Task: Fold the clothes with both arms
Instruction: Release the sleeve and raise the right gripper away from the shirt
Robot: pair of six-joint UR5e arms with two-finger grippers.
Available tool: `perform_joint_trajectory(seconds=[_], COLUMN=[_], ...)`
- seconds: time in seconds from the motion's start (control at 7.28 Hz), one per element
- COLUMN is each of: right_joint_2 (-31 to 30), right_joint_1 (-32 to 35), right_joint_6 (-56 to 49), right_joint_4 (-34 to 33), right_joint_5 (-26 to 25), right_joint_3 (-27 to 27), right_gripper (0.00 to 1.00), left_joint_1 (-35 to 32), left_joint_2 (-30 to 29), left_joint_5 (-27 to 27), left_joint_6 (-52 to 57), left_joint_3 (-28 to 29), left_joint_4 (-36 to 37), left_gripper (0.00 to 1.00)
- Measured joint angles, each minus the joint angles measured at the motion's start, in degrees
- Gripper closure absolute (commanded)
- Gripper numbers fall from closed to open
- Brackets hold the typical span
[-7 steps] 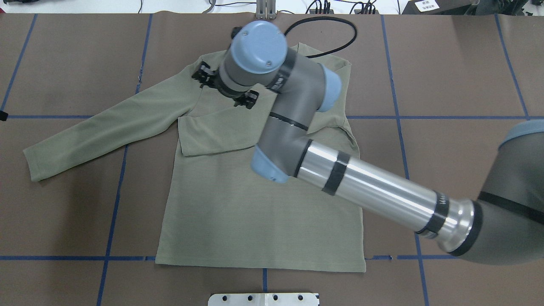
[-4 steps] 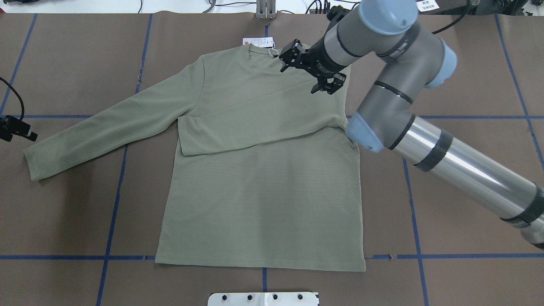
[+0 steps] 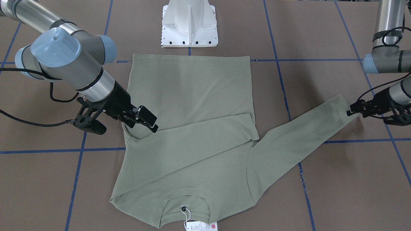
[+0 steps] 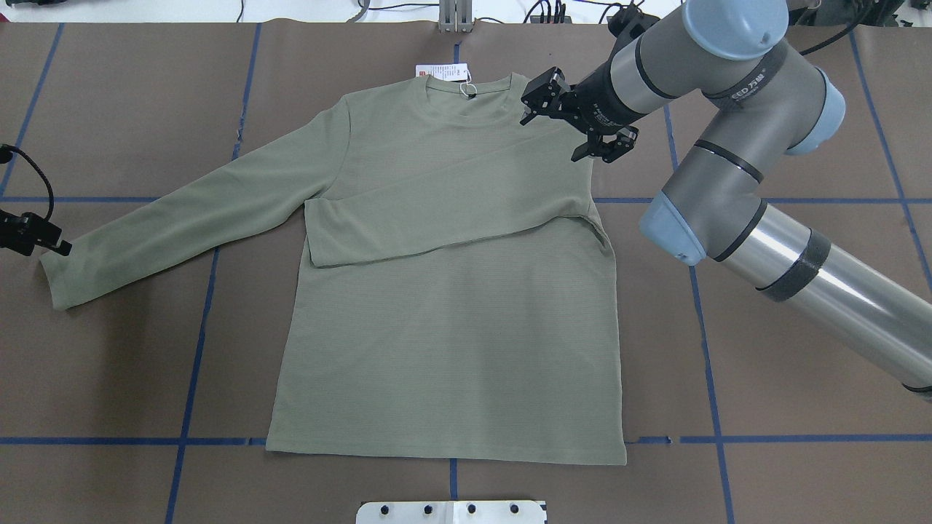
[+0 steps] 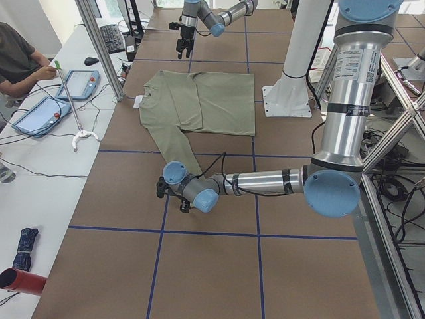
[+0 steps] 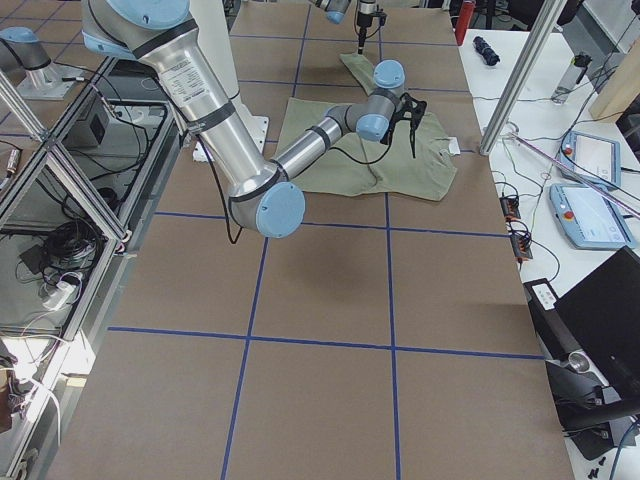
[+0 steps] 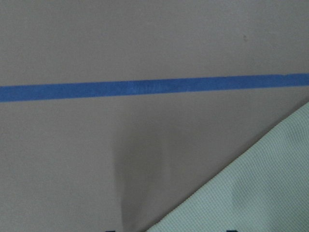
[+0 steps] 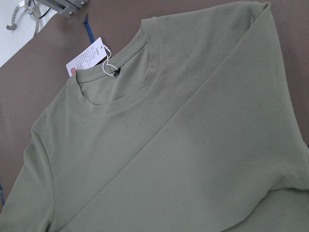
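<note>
Item: 1 sage-green long-sleeved knit shirt (image 4: pixel 444 335), spread flat and face up in the middle of the brown table cover (image 4: pixel 786 364), hem toward the robot and ribbed collar (image 8: pixel 120 96) away from it, a lay suited to folding. Of its 2 sleeves, the folded sleeve (image 4: pixel 437 218) on the robot's right lies across the chest with its cuff end near the opposite armpit, which reads as fold 1 done. The outstretched sleeve (image 4: pixel 189 211) runs out to the robot's left, not yet folded. Attached: 1 white hang tag (image 8: pixel 87 58) on a loop at the collar, resting on the table beyond the neckline; it carries a red mark, its print too small to read, and the small dark neck label (image 8: pixel 117 72) is likewise illegible. Right gripper (image 4: pixel 573 122): over the shirt's right shoulder, jaws spread wide and holding nothing. Left gripper (image 3: pixel 374 112): low at the tip of the outstretched sleeve's cuff (image 4: pixel 54 280), jaws seemingly apart and gripping no cloth, probably placed to take that cuff for fold 2. Writing: a black band (image 4: pixel 750 80) on the right arm bears white lettering, only "EED" legible. Surroundings: blue tape lines (image 4: pixel 196 349) gridding the cover; 1 white pedestal base (image 3: pixel 189 22) at the hem side.
</note>
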Motion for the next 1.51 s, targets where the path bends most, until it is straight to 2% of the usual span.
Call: perform_joint_trajectory(seconds=[0.27, 0.41, 0.69, 1.1, 1.24, 1.51], right_joint_2=[0.08, 0.13, 0.19, 0.35, 0.16, -1.24], right_joint_1=[0.02, 0.02, 0.02, 0.02, 0.12, 0.91], right_joint_6=[-0.02, -0.02, -0.02, 0.01, 0.09, 0.11], right_joint_4=[0.00, 0.00, 0.00, -0.04, -0.11, -0.15], right_joint_5=[-0.08, -0.09, -0.10, -0.06, 0.07, 0.88], right_joint_3=[0.12, 0.16, 0.20, 0.53, 1.22, 2.84], right_gripper=[0.00, 0.00, 0.00, 0.00, 0.00, 0.00], left_joint_1=[0.06, 0.06, 0.07, 0.01, -0.12, -0.29], left_joint_2=[0.24, 0.28, 0.39, 0.59, 1.18, 2.77], left_joint_5=[0.00, 0.00, 0.26, 0.94, 0.24, -4.08], left_joint_6=[0.07, 0.04, 0.00, -0.18, -0.43, -4.69], left_joint_3=[0.32, 0.38, 0.38, -0.52, -2.76, -11.41], left_joint_4=[0.00, 0.04, 0.06, 0.05, 0.24, 0.66], left_gripper=[0.42, 0.51, 1.00, 1.00, 1.00, 1.00])
